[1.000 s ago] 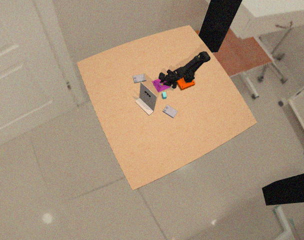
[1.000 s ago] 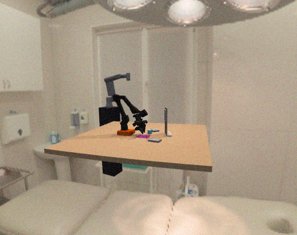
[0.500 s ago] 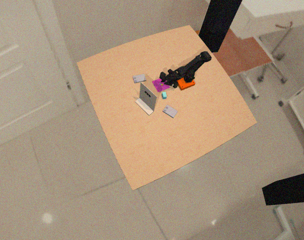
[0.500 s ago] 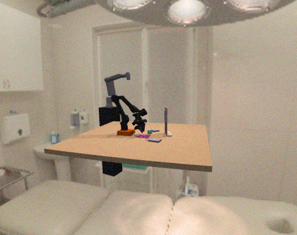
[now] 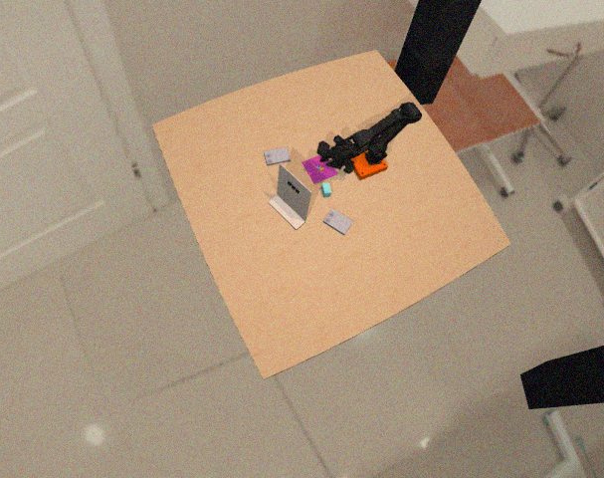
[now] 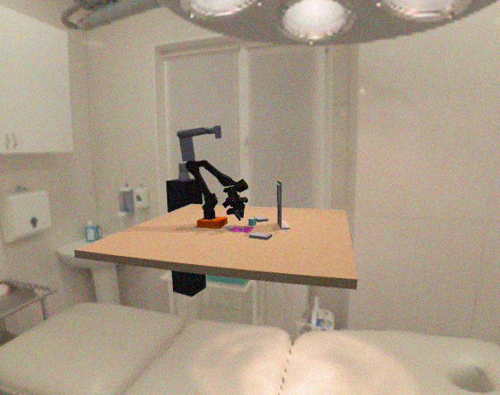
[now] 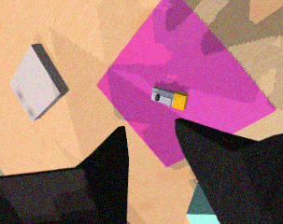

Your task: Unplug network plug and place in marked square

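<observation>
The small grey plug [image 7: 171, 96] [image 5: 321, 167] [image 6: 241, 229] with a yellow end lies flat on the magenta marked square [image 7: 211, 61] [image 5: 311, 174]. My gripper [image 7: 150, 129] [image 5: 326, 154] [image 6: 240, 216] hangs a little above the square with its fingers apart. Nothing is between them, and the plug lies clear of both fingertips. The upright grey panel [image 5: 294, 192] [image 6: 279, 204] stands beyond the square, with its dark socket slot [image 5: 293, 185] on the face towards the arm.
A teal block [image 5: 325, 189] [image 6: 252, 220] [image 7: 202, 217] sits between the square and the panel. Two flat grey boxes [image 5: 277, 155] [image 5: 337, 221] lie on either side of the panel; one shows in the wrist view [image 7: 35, 86]. The arm's orange base [image 5: 369, 165] [image 6: 211, 222] is right behind the square.
</observation>
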### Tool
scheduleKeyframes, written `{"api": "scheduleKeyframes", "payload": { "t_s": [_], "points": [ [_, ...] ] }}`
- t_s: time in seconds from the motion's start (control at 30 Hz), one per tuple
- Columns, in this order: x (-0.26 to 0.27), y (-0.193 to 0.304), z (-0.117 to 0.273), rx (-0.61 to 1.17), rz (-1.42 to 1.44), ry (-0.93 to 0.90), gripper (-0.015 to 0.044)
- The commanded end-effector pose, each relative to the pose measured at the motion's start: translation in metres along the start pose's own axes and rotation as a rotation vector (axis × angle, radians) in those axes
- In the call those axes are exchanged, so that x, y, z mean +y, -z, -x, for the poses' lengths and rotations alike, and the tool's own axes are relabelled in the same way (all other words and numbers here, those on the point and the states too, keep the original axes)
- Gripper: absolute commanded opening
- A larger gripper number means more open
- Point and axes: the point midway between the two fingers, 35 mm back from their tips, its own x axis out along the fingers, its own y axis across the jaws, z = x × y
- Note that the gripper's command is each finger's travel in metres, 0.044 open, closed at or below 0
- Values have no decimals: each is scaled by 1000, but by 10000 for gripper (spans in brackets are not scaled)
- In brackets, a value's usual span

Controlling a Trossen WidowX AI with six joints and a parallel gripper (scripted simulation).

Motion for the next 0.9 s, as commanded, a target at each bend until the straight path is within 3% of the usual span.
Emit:
{"api": "scheduleKeyframes", "payload": {
  "t_s": [0.0,0.87],
  "points": [
    [6,1,6,-1,-5,-9,156],
    [26,0,40,-1,-5,-9,156]
  ]
}}
